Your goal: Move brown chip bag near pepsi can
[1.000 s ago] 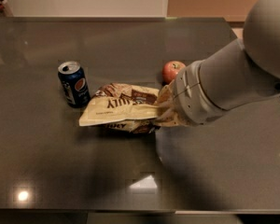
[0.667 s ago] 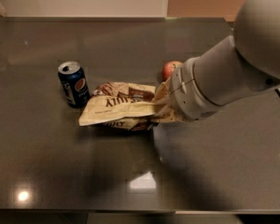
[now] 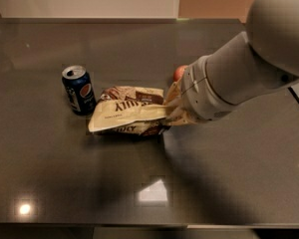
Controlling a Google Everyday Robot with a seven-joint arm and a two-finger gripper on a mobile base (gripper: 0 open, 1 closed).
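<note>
The dark glossy table carries all items. The grey arm enters from the upper right and slopes down toward the table centre. The brown chip bag lies at centre, with its cream end pointing left, just beside the pepsi can. The gripper is at the bag's right end, with its jaws opening to release that end. The can stands upright to the left of the bag. A red apple shows partly behind the gripper.

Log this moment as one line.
gripper: releasing right end of crinkly dark brown chip bag | bag: beside small blue Pepsi can | red apple: behind gripper
</note>
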